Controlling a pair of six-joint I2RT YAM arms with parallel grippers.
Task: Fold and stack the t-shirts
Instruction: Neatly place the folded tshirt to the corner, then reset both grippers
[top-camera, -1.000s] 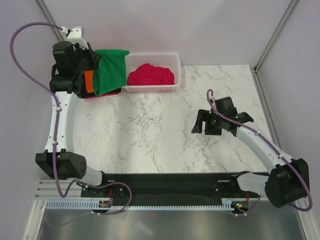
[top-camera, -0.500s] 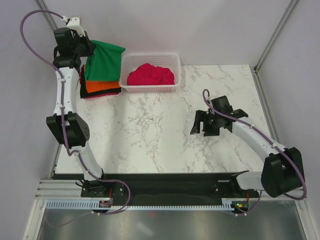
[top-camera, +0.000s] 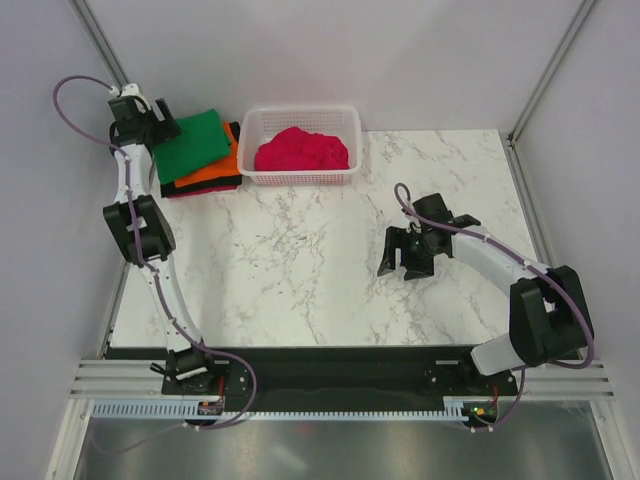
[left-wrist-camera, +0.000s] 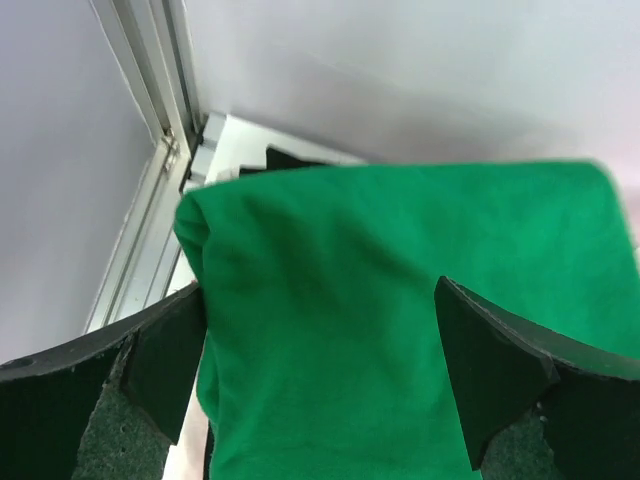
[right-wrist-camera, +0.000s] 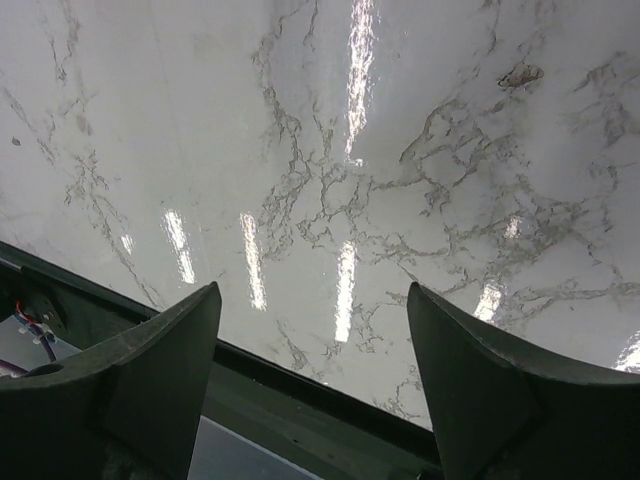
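Observation:
A folded green t-shirt (top-camera: 192, 143) lies on top of a stack at the table's far left corner, over an orange t-shirt (top-camera: 222, 166) and dark ones (top-camera: 205, 188). My left gripper (top-camera: 163, 129) sits at the stack's left edge, open. In the left wrist view the green t-shirt (left-wrist-camera: 380, 260) spreads under and between the wide-apart fingers (left-wrist-camera: 165, 365) of the gripper (left-wrist-camera: 320, 375). A crumpled magenta t-shirt (top-camera: 302, 150) fills the white basket (top-camera: 348, 120). My right gripper (top-camera: 399, 262) hovers open over bare marble, and the right wrist view shows that gripper (right-wrist-camera: 315, 370) with nothing between its fingers.
The basket stands right beside the stack at the back. Metal frame posts (top-camera: 100, 40) and grey walls close in the far left corner around the left arm. The black base rail (top-camera: 330, 365) runs along the near edge. The marble table (top-camera: 300, 260) stretches between the arms.
The left arm swung to the back left corner and laid the green t-shirt flat on the orange one, then its jaws opened. The right gripper sank slightly toward the table.

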